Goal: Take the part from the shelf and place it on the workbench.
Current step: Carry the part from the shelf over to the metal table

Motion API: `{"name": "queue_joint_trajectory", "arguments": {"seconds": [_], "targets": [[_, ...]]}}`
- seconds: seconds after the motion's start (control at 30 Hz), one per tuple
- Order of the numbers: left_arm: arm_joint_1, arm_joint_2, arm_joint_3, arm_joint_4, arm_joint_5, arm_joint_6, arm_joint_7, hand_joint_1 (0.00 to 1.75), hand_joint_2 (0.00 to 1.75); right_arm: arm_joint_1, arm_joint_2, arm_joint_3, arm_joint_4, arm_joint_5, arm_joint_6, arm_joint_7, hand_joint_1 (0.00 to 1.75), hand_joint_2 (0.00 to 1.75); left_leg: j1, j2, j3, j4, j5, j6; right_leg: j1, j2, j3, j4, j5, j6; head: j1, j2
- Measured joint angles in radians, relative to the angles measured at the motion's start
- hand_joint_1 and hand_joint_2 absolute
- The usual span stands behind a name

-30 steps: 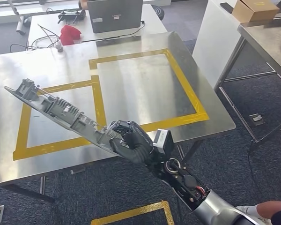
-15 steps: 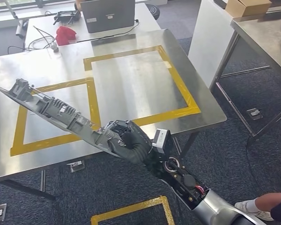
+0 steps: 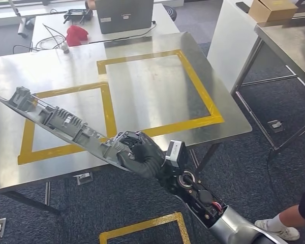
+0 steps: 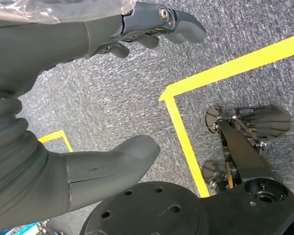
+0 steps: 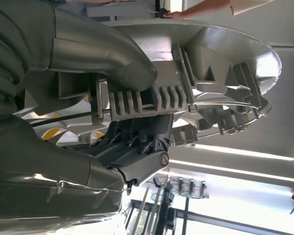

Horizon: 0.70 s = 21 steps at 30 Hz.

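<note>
A long grey plastic trim part (image 3: 59,124), ribbed and clipped along its upper face, is held at one end by the right robot hand (image 3: 137,155), whose dark fingers are wrapped around it. The part is carried in the air, tilted, its far end reaching out to the robot's left above the near-left portion of the steel counter (image 3: 151,91); whether it touches the surface cannot be told, but it appears to be raised above it. In the right wrist view the thumb (image 5: 101,54) is seen pressed along one side of the part (image 5: 197,83) and the fingers (image 5: 145,159) are closed against its other side.

Two rectangles of yellow tape (image 3: 199,91) are marked on the counter, a smaller one on the left, beneath the part, and a larger one on the right. Behind the counter, on a further table, a laptop (image 3: 124,15), a red cloth (image 3: 76,34) and some cables are seen. A cardboard box (image 3: 273,9) lies on another surface at the upper right.

The left robot hand (image 4: 101,98) is seen above grey carpet (image 4: 112,93) crossed by yellow floor tape (image 4: 227,68); its thumb and fingers are spread apart and nothing is held in it.

A person's leg and white shoe (image 3: 279,230) are visible at the lower right.
</note>
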Motion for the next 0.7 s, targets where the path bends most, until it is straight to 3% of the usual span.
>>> {"name": "queue_joint_trajectory", "arguments": {"seconds": [0.07, 0.13, 0.23, 0.43, 0.7], "targets": [[-0.001, -0.001, 0.0, 0.0, 0.0, 0.0, 0.0, 0.0, 1.75, -0.003, 0.0, 0.0, 0.0, 0.0, 0.0, 0.0, 1.75, 1.75, -0.003, -0.001, -0.002, 0.001, 0.001, -0.005, 0.004, 0.001, 0.058, -0.13, 0.048, -0.008, 0.0, 0.0], [-0.001, -0.001, 0.0, 0.0, 0.0, 0.0, 0.0, 0.0, 1.75, -0.004, 0.0, 0.0, 0.0, 0.001, 0.001, -0.001, 1.75, 1.75, -0.008, 0.001, -0.009, 0.004, 0.001, -0.002, 0.005, 0.004, 0.072, -0.175, 0.054, -0.003, -0.001, 0.0], [0.001, -0.001, 0.0, 0.0, 0.0, 0.0, 0.0, 0.0, 1.75, -0.003, 0.0, 0.0, 0.0, 0.003, 0.001, -0.001, 1.75, 1.75, -0.009, 0.003, -0.011, -0.003, 0.006, 0.005, 0.005, 0.007, 0.068, -0.181, 0.057, 0.002, -0.002, 0.0], [-0.001, -0.002, 0.0, 0.0, 0.0, 0.0, 0.0, 0.0, 1.75, -0.003, 0.0, 0.0, 0.0, 0.004, 0.0, -0.001, 1.75, 1.75, -0.009, 0.003, -0.005, -0.016, 0.013, -0.007, 0.005, 0.008, 0.066, -0.18, 0.058, -0.006, -0.002, 0.0], [-0.001, -0.003, 0.0, 0.0, 0.0, 0.0, 0.0, 0.0, 1.75, -0.004, 0.0, 0.0, 0.0, 0.004, 0.0, -0.001, 1.75, 1.75, -0.009, 0.003, -0.005, -0.018, 0.015, -0.012, 0.005, 0.007, 0.067, -0.18, 0.058, -0.009, -0.002, 0.0]]}}
